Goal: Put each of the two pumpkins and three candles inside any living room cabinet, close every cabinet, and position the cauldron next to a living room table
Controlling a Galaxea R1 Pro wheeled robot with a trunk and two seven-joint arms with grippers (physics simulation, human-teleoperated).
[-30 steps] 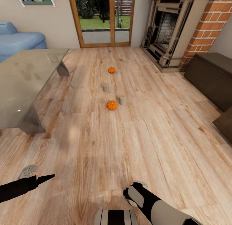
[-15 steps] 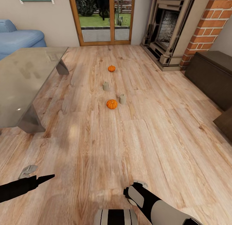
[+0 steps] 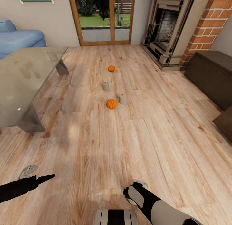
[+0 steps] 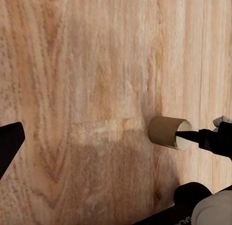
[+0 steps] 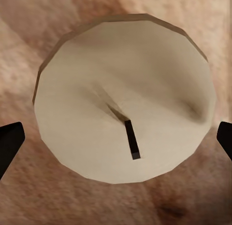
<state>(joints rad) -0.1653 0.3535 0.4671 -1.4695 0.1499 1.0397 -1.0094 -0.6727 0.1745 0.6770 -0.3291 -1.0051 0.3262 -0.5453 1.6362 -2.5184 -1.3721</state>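
Two orange pumpkins point(image 3: 111, 68) point(image 3: 111, 104) sit on the wood floor ahead, with two beige candles point(image 3: 105, 86) point(image 3: 122, 99) between them. The third candle point(image 5: 121, 90) stands on the floor directly under my right gripper point(image 5: 116, 140), which is open with a black fingertip on either side of it. This same candle point(image 4: 166, 132) appears in the left wrist view, a right finger at its rim. My left gripper point(image 3: 42, 179) hovers low over bare floor, open and holding nothing. The glass table point(image 3: 25, 80) is on the left and the dark cabinet point(image 3: 212, 73) on the right. The cauldron is out of view.
A beige ornate fireplace point(image 3: 167, 28) with a brick column point(image 3: 209, 25) stands at the back right. A blue sofa point(image 3: 19, 38) sits behind the table and a glazed door point(image 3: 100, 18) is at the back. Another dark unit's corner point(image 3: 225, 122) juts in at the right.
The whole picture shifted slightly at first, so the camera moved. Both arms and the things on the floor kept their places.
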